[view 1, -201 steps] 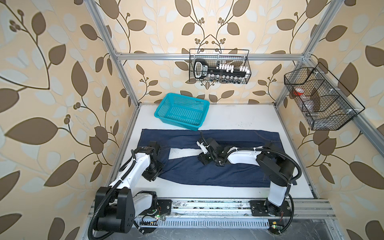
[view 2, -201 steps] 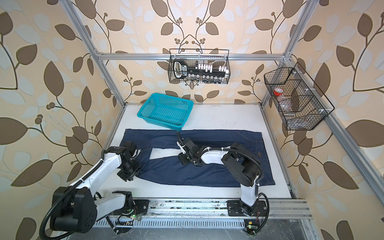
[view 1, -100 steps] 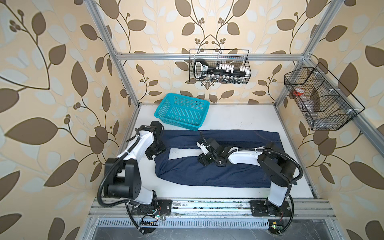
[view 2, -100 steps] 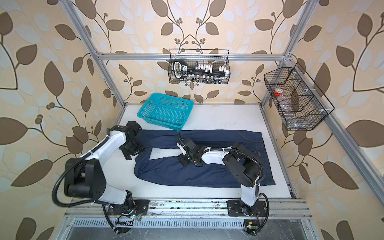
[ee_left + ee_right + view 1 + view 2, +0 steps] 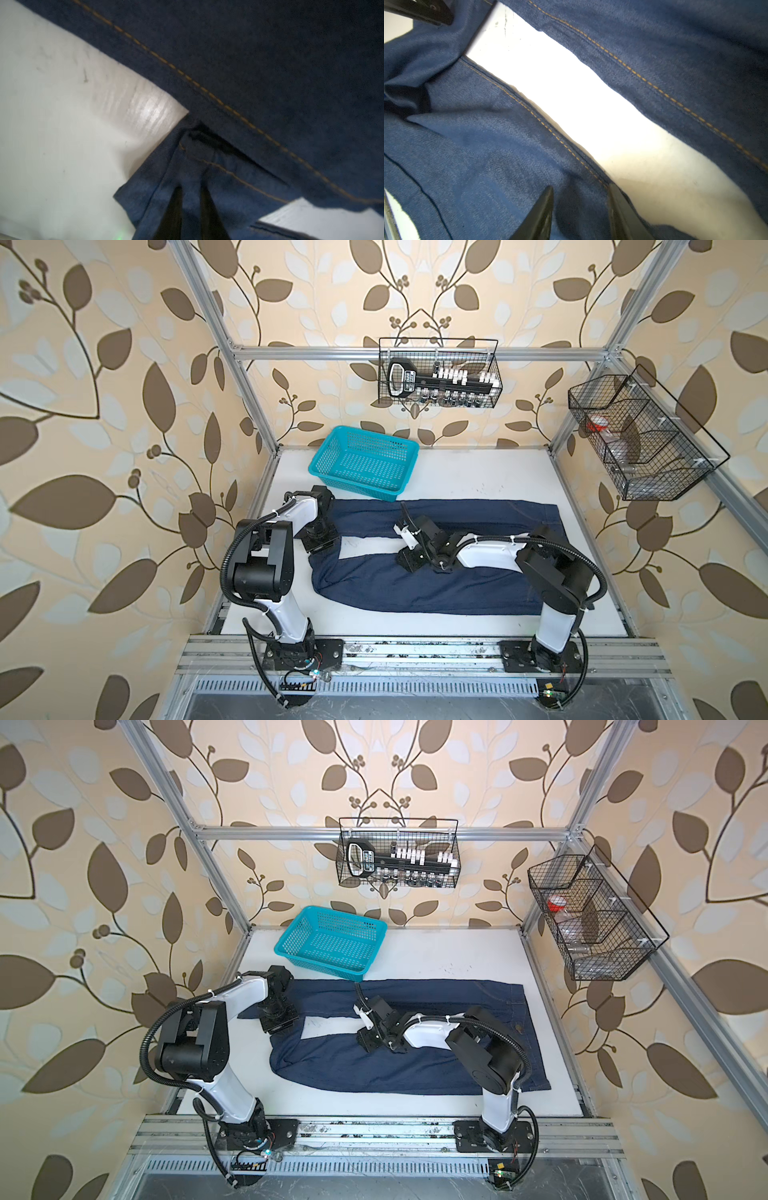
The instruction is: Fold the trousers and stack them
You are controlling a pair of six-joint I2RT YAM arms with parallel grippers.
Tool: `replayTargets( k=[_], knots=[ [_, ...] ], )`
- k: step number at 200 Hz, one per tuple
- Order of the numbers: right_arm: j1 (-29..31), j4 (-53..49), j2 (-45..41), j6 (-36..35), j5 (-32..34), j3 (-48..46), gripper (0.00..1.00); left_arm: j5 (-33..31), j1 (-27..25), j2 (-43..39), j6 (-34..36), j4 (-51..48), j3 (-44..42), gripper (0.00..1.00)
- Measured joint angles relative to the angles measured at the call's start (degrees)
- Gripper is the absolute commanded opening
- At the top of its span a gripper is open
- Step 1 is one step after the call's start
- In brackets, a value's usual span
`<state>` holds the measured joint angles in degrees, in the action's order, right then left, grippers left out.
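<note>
Long dark navy-blue denim trousers (image 5: 436, 593) with orange stitching lie spread across the white table (image 5: 457, 472), waist on the right side and leg ends on the left. The left gripper (image 5: 190, 187) is closed, pinching denim at the leg ends. The right gripper (image 5: 579, 191) rests half-open on the near leg's inner seam and holds nothing.

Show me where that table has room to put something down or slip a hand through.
Widest bare patch: back right of the table, between the basket, the rear wall and the trousers. A narrower strip runs along the front, between the trousers and the rail. The gap between the legs is crowded: left hand and right hand sit there.
</note>
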<state>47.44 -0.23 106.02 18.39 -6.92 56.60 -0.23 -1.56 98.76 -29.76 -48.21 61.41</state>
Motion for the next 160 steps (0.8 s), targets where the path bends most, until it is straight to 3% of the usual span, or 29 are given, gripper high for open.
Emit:
replayTargets(
  k=[46,80,91,103,122,160],
  knots=[
    [-0.7,0.3,0.0,0.3,-0.8,-0.1,0.44,1.6,2.0,-0.1,-0.3,-0.3,0.4,0.00],
    [-1.2,1.0,-0.1,0.6,-1.4,-0.6,0.44,-0.8,2.8,-1.7,0.9,-2.5,2.3,0.00],
    [-1.3,1.0,-0.2,0.7,-1.5,-0.7,0.44,-0.8,3.0,-2.4,1.7,-2.6,2.5,0.30],
    [-1.3,1.0,-0.2,0.7,-1.5,-0.7,0.44,-0.6,3.1,-2.6,2.3,-2.5,2.7,0.47],
    [-1.4,1.1,-0.3,0.7,-1.5,-0.8,0.44,-0.2,3.3,-2.3,3.4,-1.9,2.8,0.52],
    [-1.4,1.3,-0.6,0.7,-1.5,-1.4,0.44,1.6,5.2,1.6,5.9,1.6,3.8,0.53]
  ],
)
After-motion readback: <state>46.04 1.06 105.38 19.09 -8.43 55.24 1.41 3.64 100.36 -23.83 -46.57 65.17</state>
